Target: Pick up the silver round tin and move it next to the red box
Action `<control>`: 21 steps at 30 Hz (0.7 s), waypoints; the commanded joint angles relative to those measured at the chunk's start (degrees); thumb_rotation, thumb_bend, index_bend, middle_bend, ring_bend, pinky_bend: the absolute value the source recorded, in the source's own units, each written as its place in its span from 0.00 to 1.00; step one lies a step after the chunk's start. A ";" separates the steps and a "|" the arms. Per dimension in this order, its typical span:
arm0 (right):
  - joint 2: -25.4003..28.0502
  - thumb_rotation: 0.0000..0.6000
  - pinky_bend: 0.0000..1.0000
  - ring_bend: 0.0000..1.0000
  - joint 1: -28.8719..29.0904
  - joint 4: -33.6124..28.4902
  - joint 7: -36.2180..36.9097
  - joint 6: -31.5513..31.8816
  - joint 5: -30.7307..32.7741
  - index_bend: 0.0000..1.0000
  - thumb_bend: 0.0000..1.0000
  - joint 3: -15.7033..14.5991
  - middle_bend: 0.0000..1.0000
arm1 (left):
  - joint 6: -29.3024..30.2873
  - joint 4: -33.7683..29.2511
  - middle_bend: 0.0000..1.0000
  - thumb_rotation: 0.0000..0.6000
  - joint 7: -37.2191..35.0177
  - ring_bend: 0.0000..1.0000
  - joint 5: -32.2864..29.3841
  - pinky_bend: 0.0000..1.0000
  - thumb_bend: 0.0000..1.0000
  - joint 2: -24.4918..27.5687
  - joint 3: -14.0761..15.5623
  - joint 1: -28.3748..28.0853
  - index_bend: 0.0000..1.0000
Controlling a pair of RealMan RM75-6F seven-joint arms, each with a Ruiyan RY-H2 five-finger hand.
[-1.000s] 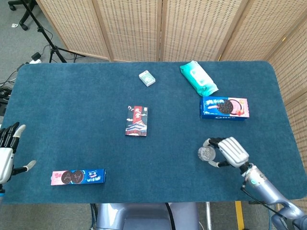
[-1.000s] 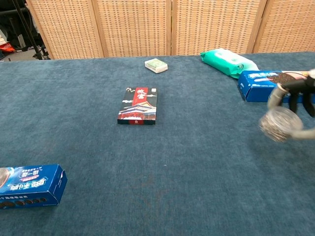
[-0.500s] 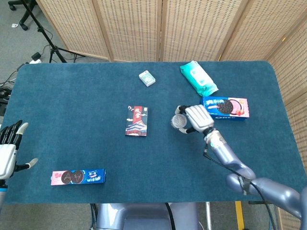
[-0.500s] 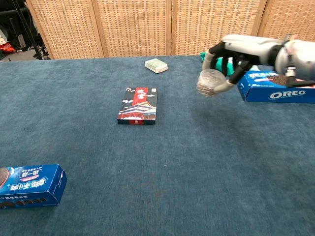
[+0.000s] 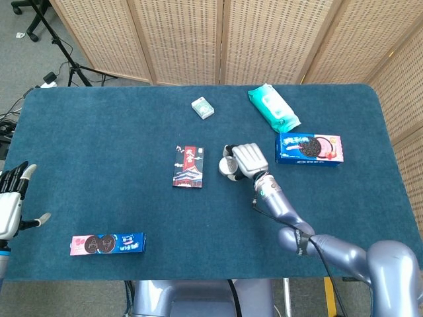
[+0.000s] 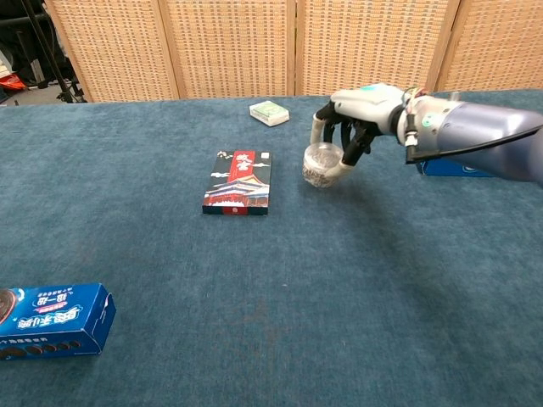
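The right hand (image 6: 361, 114) grips the silver round tin (image 6: 321, 164), at three o'clock from the red box (image 6: 238, 182). The left hand (image 5: 9, 206) is spread wide.

Blue cloth table (image 5: 99, 152). Small pale-green pack (image 5: 202, 107) at back centre, teal wipes pouch (image 5: 273, 107) at back right, lying at an angle. Blue Oreo box (image 5: 309, 148) just in front of the pouch, flat. Long blue cookie box (image 5: 108, 244) at front left, well apart from the rest. Wicker screen (image 5: 218, 39) behind the table; light stand (image 5: 56, 39) on the floor, far left.
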 commanded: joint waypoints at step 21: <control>1.06 1.00 0.00 0.00 2.19 -7.19 -8.97 1.83 8.14 0.00 0.00 -0.96 0.00 | -0.70 0.22 0.00 1.00 -1.09 0.00 -0.17 0.00 0.00 0.45 0.45 -0.26 0.00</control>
